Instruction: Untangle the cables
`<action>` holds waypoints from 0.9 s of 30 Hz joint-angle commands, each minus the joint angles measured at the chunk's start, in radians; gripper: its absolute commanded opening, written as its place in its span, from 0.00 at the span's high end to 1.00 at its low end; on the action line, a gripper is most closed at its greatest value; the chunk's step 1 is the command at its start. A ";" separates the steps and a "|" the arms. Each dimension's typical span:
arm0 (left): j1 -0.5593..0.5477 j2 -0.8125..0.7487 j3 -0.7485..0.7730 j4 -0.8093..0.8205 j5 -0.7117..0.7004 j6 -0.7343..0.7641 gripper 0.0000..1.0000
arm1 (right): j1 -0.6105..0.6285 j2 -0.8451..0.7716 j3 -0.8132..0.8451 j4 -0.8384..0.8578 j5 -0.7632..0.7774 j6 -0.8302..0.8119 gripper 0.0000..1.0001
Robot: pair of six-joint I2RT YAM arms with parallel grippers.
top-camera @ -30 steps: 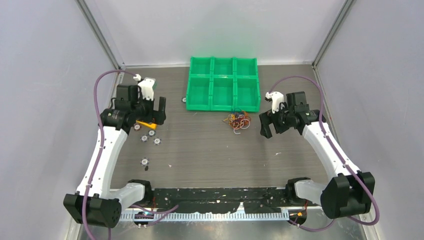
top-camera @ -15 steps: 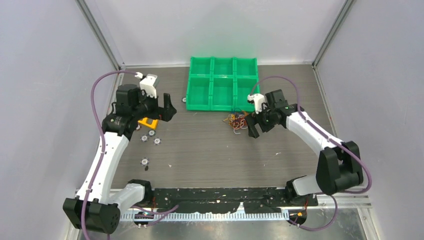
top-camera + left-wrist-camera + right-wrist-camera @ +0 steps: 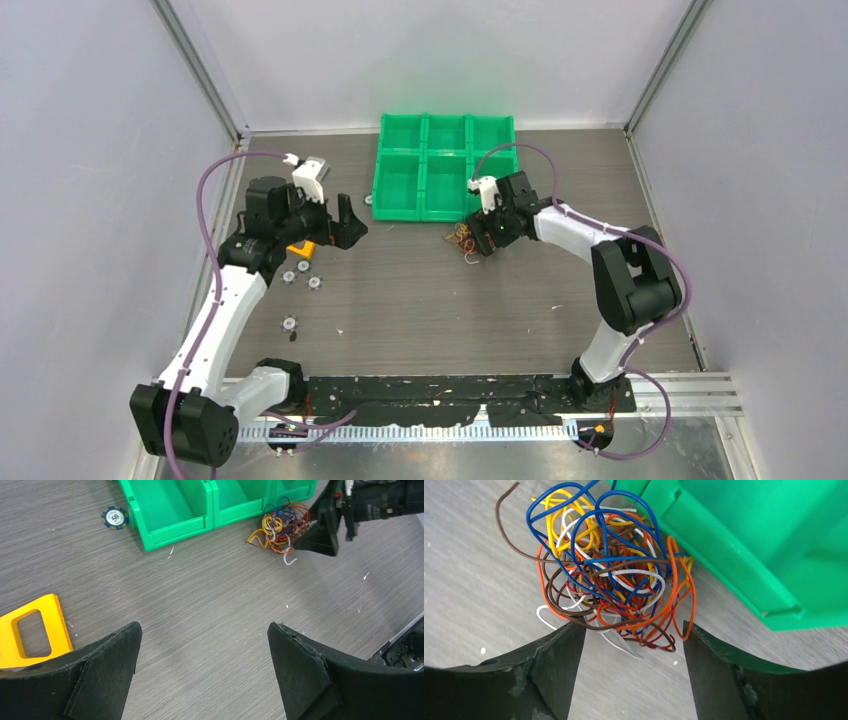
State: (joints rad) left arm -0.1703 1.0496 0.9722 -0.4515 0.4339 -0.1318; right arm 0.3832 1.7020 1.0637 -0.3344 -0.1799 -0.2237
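— What has changed in the last second?
— The right gripper was well off to the right of the cables. It has swung in and now sits at the tangle. The left gripper has edged a little toward the centre.
— Where does the tangle lie?
— On the table, just in front of the green bin tray. It may touch the front wall, but the overhead view is too small to be sure.
— And the poses?
— The right arm is bent at the elbow and reaches left. Its fingers are spread on either side of the bundle's near edge, with nothing gripped. The left arm hangs above the table, jaws wide apart and holding nothing.
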 commanded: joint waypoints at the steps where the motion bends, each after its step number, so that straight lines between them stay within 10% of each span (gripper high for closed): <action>1: -0.006 0.000 -0.006 0.082 0.059 -0.011 0.00 | 0.008 0.050 0.091 0.071 0.044 0.021 0.28; 6: -0.019 0.021 -0.004 0.093 0.102 -0.008 0.00 | 0.010 0.021 0.080 0.038 -0.027 -0.004 0.92; 16: -0.200 0.111 -0.016 0.141 0.315 0.073 0.00 | 0.115 -0.303 0.090 -0.155 -0.532 -0.021 0.95; 27: -0.429 0.206 -0.008 0.264 0.307 0.112 0.00 | 0.205 -0.437 0.164 -0.190 -0.703 0.006 0.95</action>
State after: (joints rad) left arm -0.5346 1.2270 0.9588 -0.2886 0.7155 -0.0479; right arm 0.5571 1.3045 1.1656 -0.5095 -0.7902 -0.2245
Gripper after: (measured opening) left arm 0.994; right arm 0.097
